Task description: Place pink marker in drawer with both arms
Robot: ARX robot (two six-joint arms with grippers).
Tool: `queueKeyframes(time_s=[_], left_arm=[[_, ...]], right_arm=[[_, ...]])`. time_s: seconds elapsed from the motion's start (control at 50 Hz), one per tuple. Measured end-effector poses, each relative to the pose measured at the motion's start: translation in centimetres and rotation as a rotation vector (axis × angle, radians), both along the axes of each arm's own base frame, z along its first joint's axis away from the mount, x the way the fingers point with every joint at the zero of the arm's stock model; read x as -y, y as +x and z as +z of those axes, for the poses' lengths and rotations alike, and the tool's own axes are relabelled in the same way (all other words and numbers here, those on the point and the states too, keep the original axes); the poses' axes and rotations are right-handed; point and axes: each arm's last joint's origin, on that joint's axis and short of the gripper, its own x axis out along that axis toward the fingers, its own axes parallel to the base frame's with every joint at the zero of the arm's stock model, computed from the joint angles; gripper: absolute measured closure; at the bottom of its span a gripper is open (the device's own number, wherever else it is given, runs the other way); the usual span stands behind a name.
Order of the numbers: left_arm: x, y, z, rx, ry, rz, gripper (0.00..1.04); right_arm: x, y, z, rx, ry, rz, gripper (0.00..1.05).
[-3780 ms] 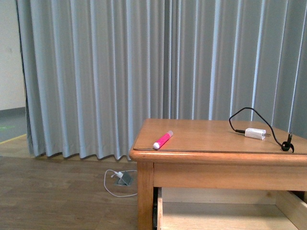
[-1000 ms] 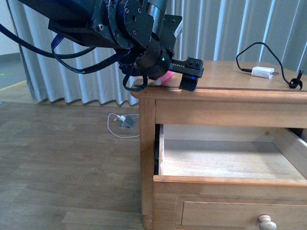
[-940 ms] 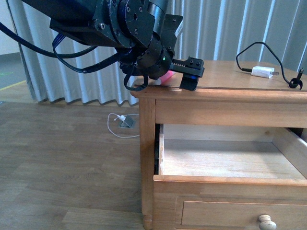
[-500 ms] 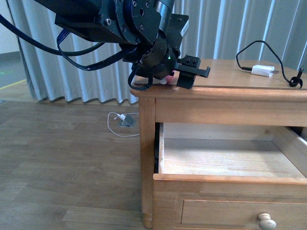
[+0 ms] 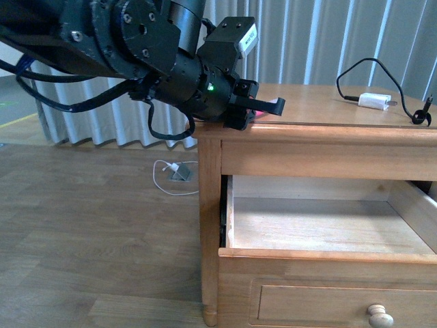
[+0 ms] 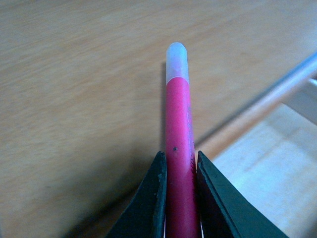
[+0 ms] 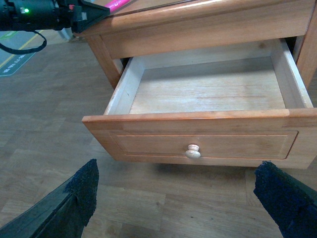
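Pink marker [image 6: 177,124] is clamped betw. the jaws of the L gripper [image 6: 180,159], whitish end pointing out, at the front-left corner of the cabinet top [image 5: 328,109]. Drawer [image 7: 198,115] is pulled out below. R gripper [image 7: 177,168] is spread wide before it, gripping nothing

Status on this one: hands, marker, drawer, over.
Left hand shut on pink marker at table edge. Right hand open, facing drawer: pulled out, empty. Nothing blocking.
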Motion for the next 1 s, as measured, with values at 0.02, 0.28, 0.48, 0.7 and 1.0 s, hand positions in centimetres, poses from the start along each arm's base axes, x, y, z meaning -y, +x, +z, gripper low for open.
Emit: queueKeyframes(time_s=[0.02, 0.28, 0.48, 0.7, 1.0], left_arm=[[-0.1, -0.4, 0.1, -0.001, -0.008, -0.030, 0.90], [-0.1, -4.9, 0.6, -0.015, -0.008, -0.302, 0.90], [0.7, -5.8, -1.9, -0.052, 0.070, -0.344, 0.90], [2.3, -5.0, -6.4, -0.099, 0.122, -0.310, 0.90], [3.0, -4.2, -9.9, -0.153, 0.170, -0.254, 0.90]], right_arm=[[0.0, 0.0, 0.0, 0.000, 0.000, 0.000, 0.08], [0.0, 0.0, 0.0, 0.000, 0.000, 0.000, 0.08], [0.0, 0.0, 0.0, 0.000, 0.000, 0.000, 0.08], [0.0, 0.0, 0.0, 0.000, 0.000, 0.000, 0.08], [0.0, 0.0, 0.0, 0.000, 0.000, 0.000, 0.08]])
